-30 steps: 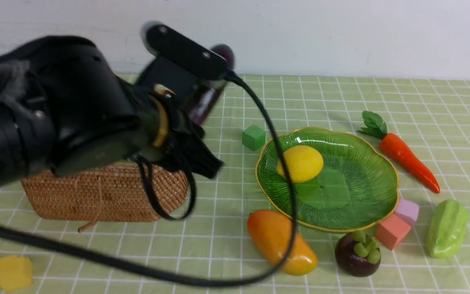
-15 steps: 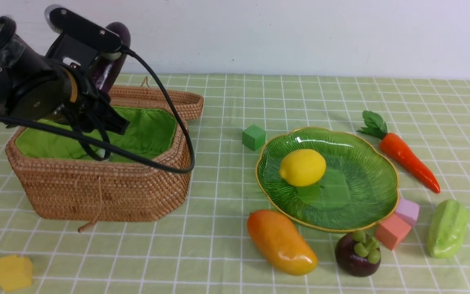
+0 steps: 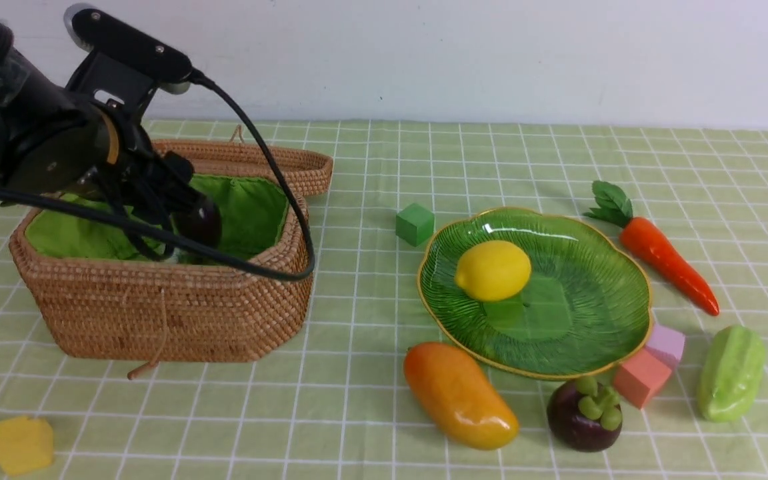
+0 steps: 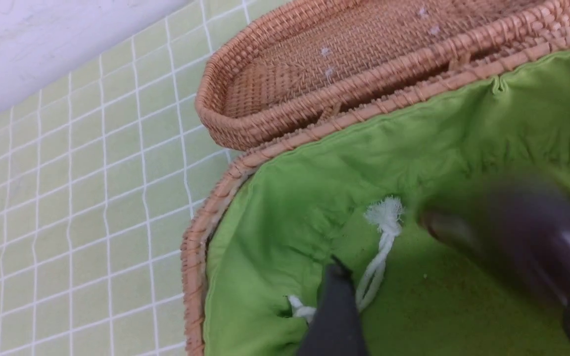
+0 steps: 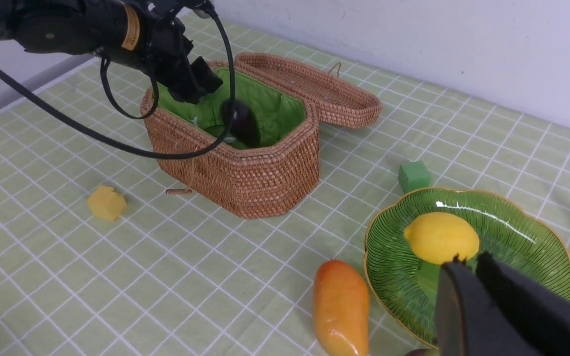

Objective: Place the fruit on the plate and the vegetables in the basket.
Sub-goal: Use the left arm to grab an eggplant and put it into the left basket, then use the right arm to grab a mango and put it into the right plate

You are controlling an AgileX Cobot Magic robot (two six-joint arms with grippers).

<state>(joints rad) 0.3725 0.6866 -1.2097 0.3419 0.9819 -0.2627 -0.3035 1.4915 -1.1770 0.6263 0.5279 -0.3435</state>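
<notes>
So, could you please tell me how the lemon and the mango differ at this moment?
Place: the lemon lies on the green plate, while the mango lies on the checked tablecloth beside the plate, by its near rim.
Shape: the lemon is roundish; the mango is long and larger.
Colour: the lemon is plain yellow; the mango runs from orange to yellow.
Both are glossy toy fruit.

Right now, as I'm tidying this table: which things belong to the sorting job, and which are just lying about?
Job: lemon, mango, mangosteen, eggplant, carrot, green ridged piece, plate, basket.
Lying about: green cube, pink cube, lilac cube, yellow block.
</notes>
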